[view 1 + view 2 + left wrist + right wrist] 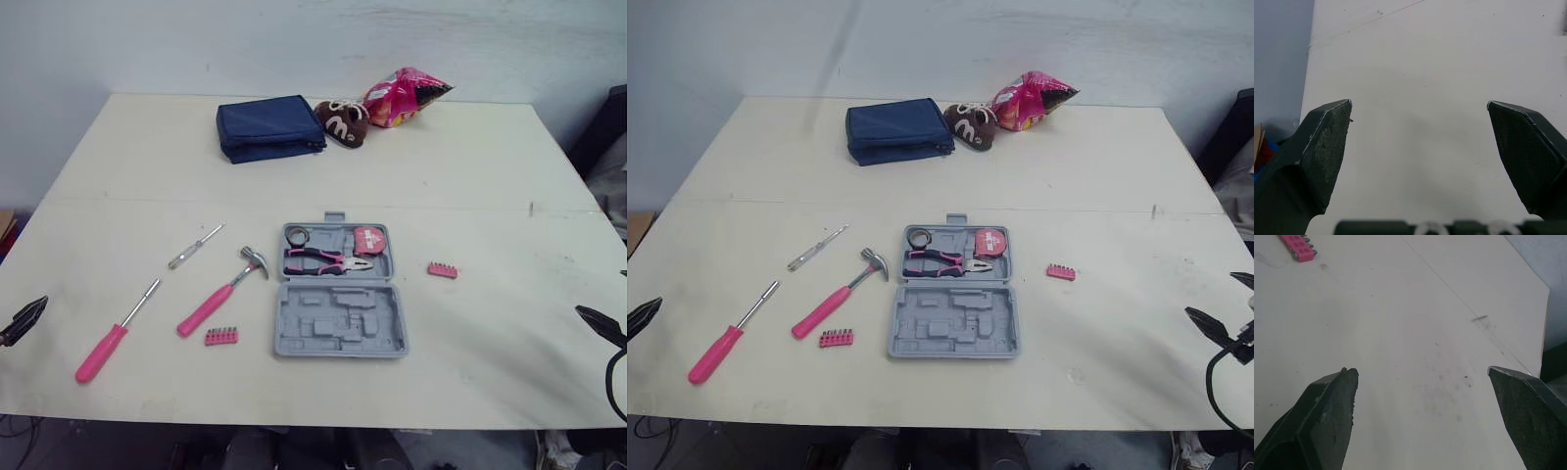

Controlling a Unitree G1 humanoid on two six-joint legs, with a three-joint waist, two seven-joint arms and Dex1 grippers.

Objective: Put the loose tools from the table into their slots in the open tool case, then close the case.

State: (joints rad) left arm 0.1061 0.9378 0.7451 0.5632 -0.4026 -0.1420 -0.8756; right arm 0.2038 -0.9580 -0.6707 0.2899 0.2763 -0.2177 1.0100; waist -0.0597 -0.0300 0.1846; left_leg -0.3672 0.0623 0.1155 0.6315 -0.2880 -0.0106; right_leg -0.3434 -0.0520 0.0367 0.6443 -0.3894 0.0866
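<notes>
Left gripper (pixel 1419 104): fingers spread wide, holding nothing, hanging over bare bench (pixel 490 176) at the left edge of the head view. Right gripper (pixel 1420 370): likewise spread wide and unloaded, at the right edge of the frame, over bare surface.

Surroundings, largest first. The pale bench takes up most of the frame. At upper centre lies a folded navy pouch (pixel 269 127). Just to its right is a brown shoe (pixel 341 122), and touching that is a pink snack bag (pixel 407 96). All three sit well apart from the work area.

Task items, largest first. The grey tool case (pixel 338 318) lies open and flat at centre frame. Its upper half carries pink-and-black pliers (pixel 328 260), a pink tape measure (pixel 369 239) and a small ring-shaped item (pixel 297 235). Its lower half shows grey moulded recesses.

Left of the case, loose on the bench:
- a large screwdriver (pixel 113 338) with a pink handle, at lower left, nearest the left gripper
- a hammer (pixel 220 294) with a pink handle, lying diagonally with its head just beside the case
- a small screwdriver (pixel 194 247) with a clear handle, above the hammer
- a pink bit holder (pixel 221 336) below the hammer handle

A second pink bit holder (pixel 442 269) lies right of the case, between it and the right gripper.
</notes>
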